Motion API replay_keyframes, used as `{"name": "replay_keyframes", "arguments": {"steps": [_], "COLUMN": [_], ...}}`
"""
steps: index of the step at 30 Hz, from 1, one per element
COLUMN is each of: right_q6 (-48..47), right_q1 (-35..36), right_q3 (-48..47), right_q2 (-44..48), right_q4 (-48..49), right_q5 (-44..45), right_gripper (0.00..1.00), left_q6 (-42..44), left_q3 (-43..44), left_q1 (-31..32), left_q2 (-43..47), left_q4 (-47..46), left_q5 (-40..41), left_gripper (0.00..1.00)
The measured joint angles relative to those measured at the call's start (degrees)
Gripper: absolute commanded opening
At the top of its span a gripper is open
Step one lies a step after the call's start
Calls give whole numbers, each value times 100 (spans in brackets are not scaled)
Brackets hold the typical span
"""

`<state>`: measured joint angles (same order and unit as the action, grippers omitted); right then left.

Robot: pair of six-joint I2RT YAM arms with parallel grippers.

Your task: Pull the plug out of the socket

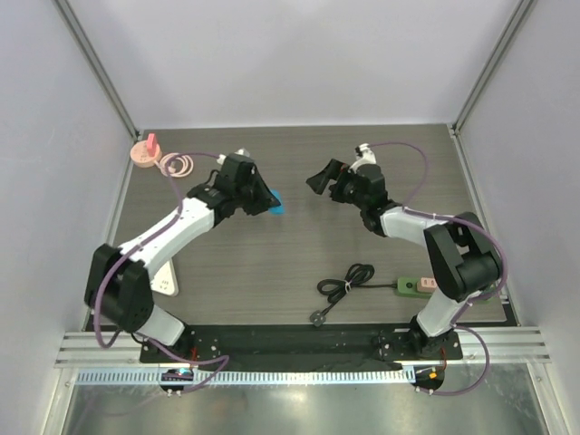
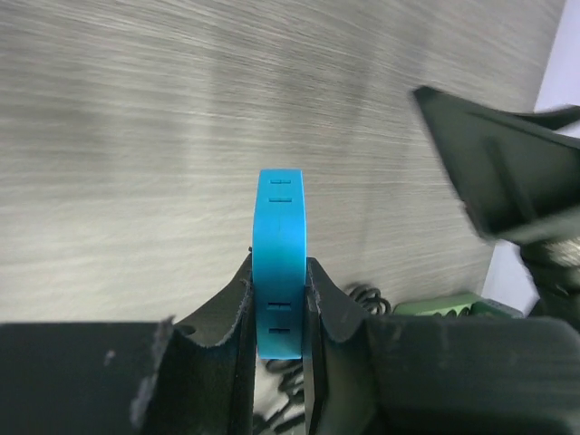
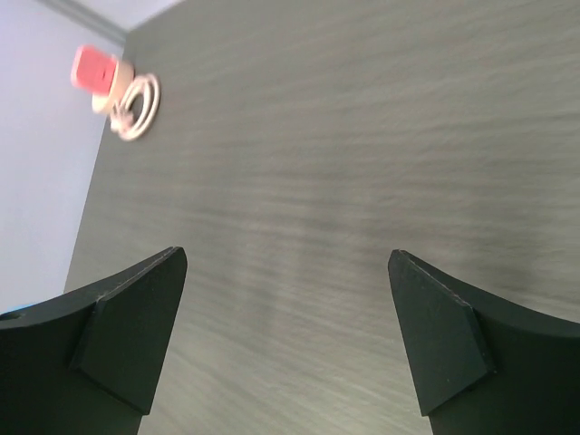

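While the left gripper point(image 2: 278, 276) is pinching a flat blue piece point(image 2: 280, 217) on edge between its nearly closed fingers, above the table point(image 1: 299, 263) near the middle of the overhead view, the right gripper point(image 3: 288, 299) is hanging just to the right of it, fingers spread wide and nothing between them.

The socket point(image 1: 406, 286) is lying well apart from both, at the lower right of that view. It is a green strip partly tucked under the right arm, with a pinkish bit point(image 1: 426, 284) nearer its left end (I can't make out what that is). Its black cord point(image 1: 352, 277) is coiling to the left and ending in a dark plug point(image 1: 319, 316), which is lying loose near the bottom edge of the table.

I'm guessing the blue piece is the plug in question. If so, the pulling is looking already done, and what is left is calling for a set-down and a release. If the pinkish bit is the real plug, the next move is calling for both arms to work at the lower right, one steadying the strip and the other gripping that bit.

As for writing, the blue piece is showing only pairs of small dark dashes, and I'm reading no brand or label anywhere.
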<state>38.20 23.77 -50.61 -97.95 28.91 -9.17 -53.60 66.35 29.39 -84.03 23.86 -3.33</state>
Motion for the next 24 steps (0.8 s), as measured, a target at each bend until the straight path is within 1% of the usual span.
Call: {"name": "replay_keyframes", "arguments": {"steps": [3,9,17,18,21,22,24], "right_q6": [-72,116,238,247,254,256,262], "right_q1": [-334,-861,-879,-879,-879,-879,-879], "right_q3": [131,348,387,387,387,387,387], "right_q2": [173,-9,-83,-83,-85,-92,-111], "right_q4": [136,286,404,420,446,457,485], "right_q5": [92,-61,-282,-313,-387,-407,-448], "right_gripper": [100,100,100,100,100,100,100], "left_q6": [-63,-184,-195,-195,-195,-190,-162], "left_q3": [173,664,1228,1255,1257,1257,1252], "left_q1": [105,216,236,236,236,236,236], "left_q2": [-658,-1864,-2817,-2889,-2997,-3005,-3008], "left_q4": [-356,-885,-1303,-1375,-1486,-1513,-1585], "left_q5": [-129,-428,-649,-678,-726,-726,-728], "left_gripper": [0,1,7,12,21,26,43]}}
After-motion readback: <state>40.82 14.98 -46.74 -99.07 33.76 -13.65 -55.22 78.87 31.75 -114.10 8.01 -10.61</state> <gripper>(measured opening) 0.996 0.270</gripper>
